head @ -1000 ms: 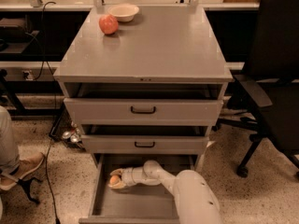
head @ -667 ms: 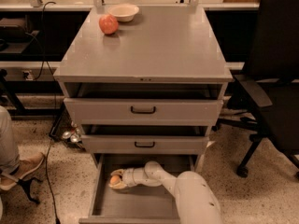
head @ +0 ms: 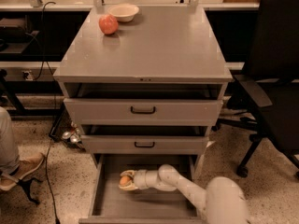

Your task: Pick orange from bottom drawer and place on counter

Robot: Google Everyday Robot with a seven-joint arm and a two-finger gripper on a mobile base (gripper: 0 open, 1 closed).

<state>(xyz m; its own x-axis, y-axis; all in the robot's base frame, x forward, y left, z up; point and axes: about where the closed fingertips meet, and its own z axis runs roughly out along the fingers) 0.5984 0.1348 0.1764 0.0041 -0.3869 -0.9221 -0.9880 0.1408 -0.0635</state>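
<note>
The bottom drawer [head: 108, 204] is pulled open below two shallower drawers with black handles. The small pale orange [head: 124, 181] sits between the fingers of my gripper [head: 125, 180] inside the drawer, on its left half. The fingers close around the orange. My white arm [head: 187, 186] reaches in from the lower right. I cannot tell whether the orange rests on the drawer floor or is just above it. The grey counter [head: 154, 45] is the cabinet top above.
A reddish apple-like fruit [head: 108, 24] and a pale bowl [head: 123, 12] stand at the counter's far left. A black office chair [head: 275, 92] is to the right. A person's shoe [head: 21, 169] and a cable [head: 46, 162] lie on the floor at left.
</note>
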